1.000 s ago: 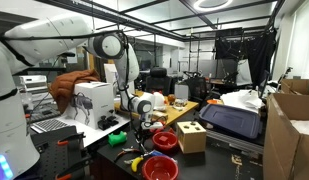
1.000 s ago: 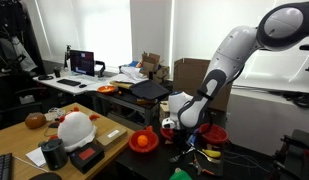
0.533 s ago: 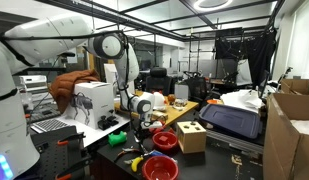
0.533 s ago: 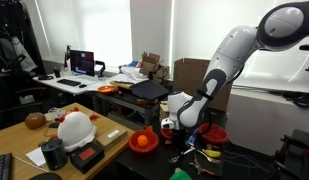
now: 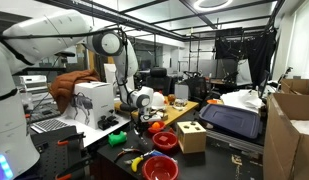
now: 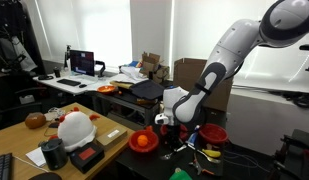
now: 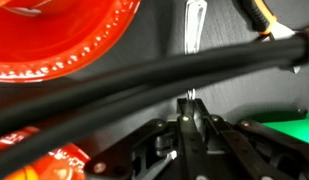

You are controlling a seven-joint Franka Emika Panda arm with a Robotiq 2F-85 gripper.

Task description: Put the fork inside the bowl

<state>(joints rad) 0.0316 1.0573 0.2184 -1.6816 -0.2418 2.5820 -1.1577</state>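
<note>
Arm: a white robot arm (image 5: pixel 54 35) reaches down over a cluttered dark counter (image 7: pixel 154 40) in a busy lab.
Gripper: the gripper (image 7: pixel 191 108) points down at the counter; it also shows in both exterior views (image 5: pixel 144 112) (image 6: pixel 164 122), raised a little above the surface. In the wrist view its two fingers (image 7: pixel 182 128) sit very close together, with a thin strip of silver metal pinched between them.
Fork: the fork (image 7: pixel 192 25) is that silver strip. It runs straight out from the fingertips, and more of it shows past the cables at the top of the wrist view. It hangs over bare counter.
Bowl: a red bowl (image 7: pixel 64 35) fills the upper left of the wrist view. The fork is beside its rim, not inside it.
Cables: thick black cables (image 7: pixel 114 85) cross the wrist view in front of the fork and hide its middle.
Nearby: a green object (image 7: pixel 284 125) at the right edge of the wrist view; a wooden box (image 5: pixel 191 135) in an exterior view.
</note>
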